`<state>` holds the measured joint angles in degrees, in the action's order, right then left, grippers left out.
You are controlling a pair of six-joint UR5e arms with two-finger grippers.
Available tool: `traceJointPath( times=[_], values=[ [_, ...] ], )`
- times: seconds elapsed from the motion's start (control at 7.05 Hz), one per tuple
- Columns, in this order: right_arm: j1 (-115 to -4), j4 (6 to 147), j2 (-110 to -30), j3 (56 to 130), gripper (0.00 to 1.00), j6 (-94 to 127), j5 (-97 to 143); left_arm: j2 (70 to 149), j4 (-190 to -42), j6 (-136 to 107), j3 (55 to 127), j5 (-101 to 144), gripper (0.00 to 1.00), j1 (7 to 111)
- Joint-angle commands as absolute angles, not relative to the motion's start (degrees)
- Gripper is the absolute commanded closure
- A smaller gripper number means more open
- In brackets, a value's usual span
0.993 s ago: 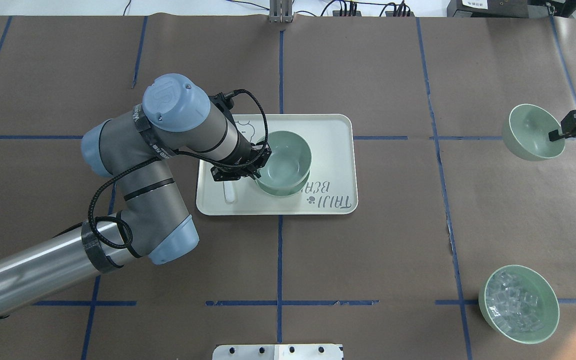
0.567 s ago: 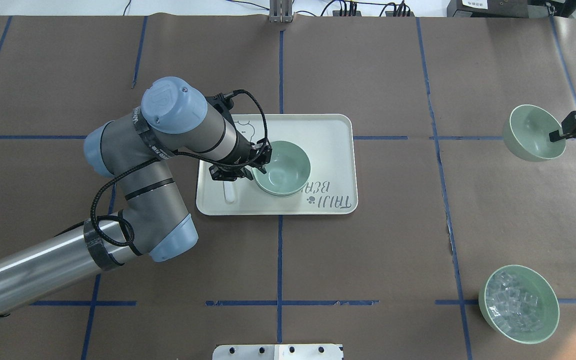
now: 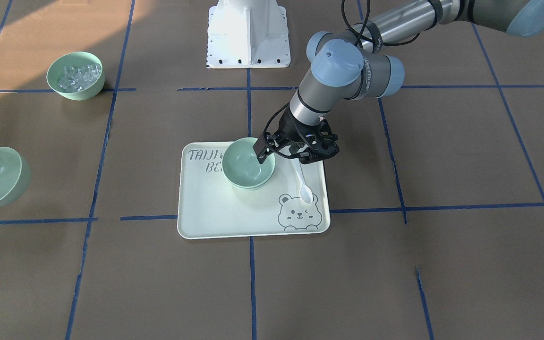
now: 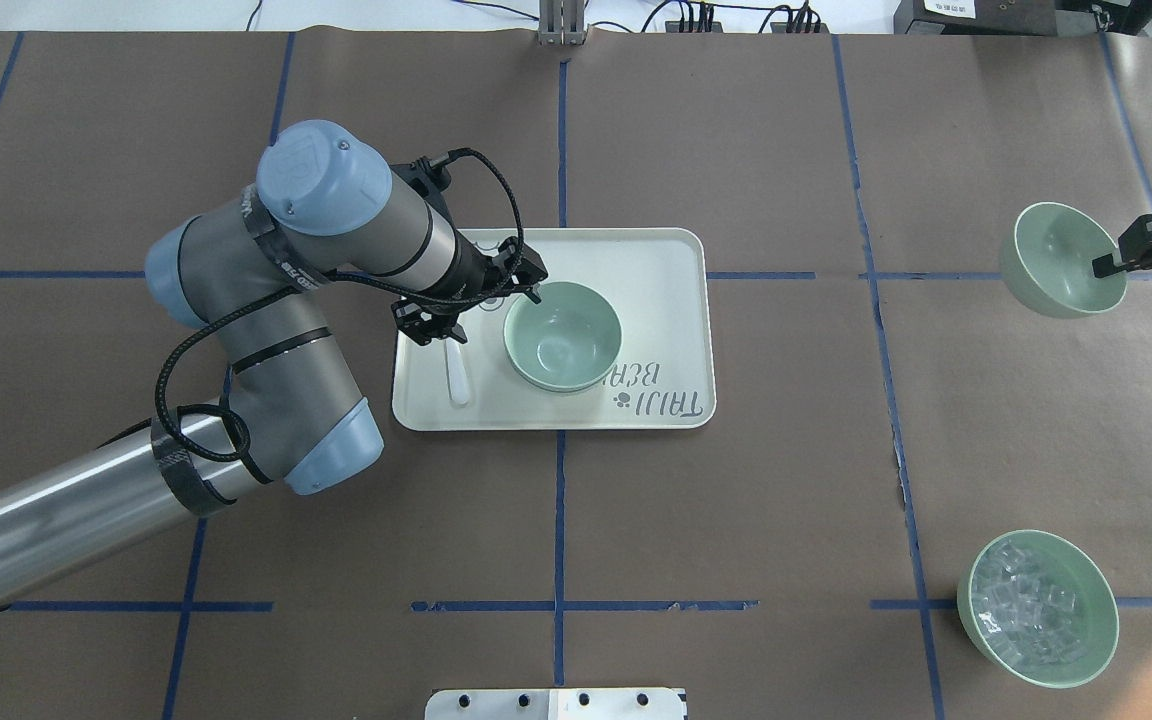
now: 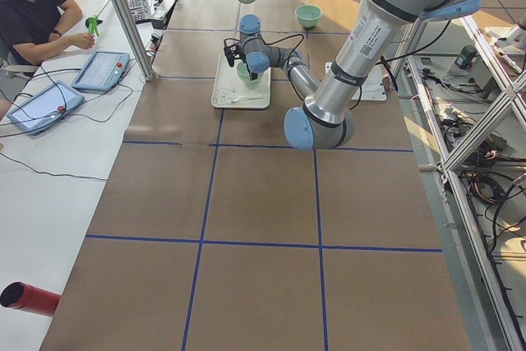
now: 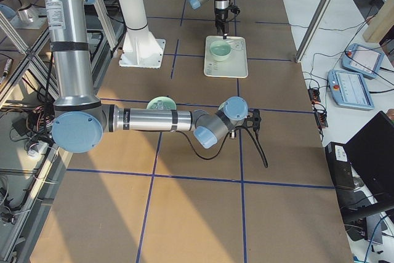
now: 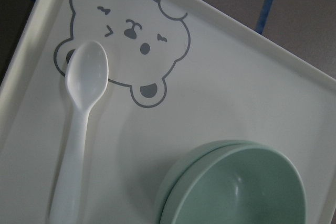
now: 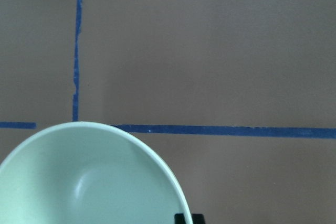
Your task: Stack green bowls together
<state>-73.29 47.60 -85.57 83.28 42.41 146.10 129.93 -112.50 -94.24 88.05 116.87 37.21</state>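
Two green bowls sit nested on the bear-print tray, also seen in the front view and the left wrist view. My left gripper is open and empty, just off the stack's rim on the spoon side, also seen in the front view. A third green bowl hangs tilted above the table at the far right. My right gripper is shut on its rim. The right wrist view shows that bowl with two fingertips at its edge.
A white plastic spoon lies on the tray beside the stack. A matching green bowl with clear cubes stands at the near right. The robot's base plate is at the near edge. Blue tape lines cross the brown table cover.
My left gripper lowered the upper bowl into the one on the tray, opened, and drew back away from the rim. The right gripper's bowl shifted only slightly.
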Motion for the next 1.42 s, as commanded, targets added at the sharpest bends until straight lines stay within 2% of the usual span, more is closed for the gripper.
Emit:
traceJointPath(
  times=[0.0,0.28,0.57,0.99,1.28],
  values=[
    [-73.7,48.0,-83.9,86.6,1.0,46.3,148.3,129.8,-104.5,-89.9,92.3,118.2,0.0,40.6],
    [-72.8,48.2,-77.2,87.9,1.0,56.6,148.2,127.5,-96.3,-82.6,98.8,118.2,0.0,44.1],
    [-66.0,48.2,-69.1,87.9,1.0,65.6,146.2,125.6,-87.3,-72.0,104.1,118.2,0.0,50.1],
    [-51.9,48.0,-60.2,88.1,1.0,76.8,133.9,121.7,-84.7,-58.5,106.5,118.5,0.0,55.4],
    [-45.3,48.0,-59.0,88.5,1.0,78.0,127.5,117.3,-85.4,-49.3,106.5,121.8,0.0,60.3]
  ],
)
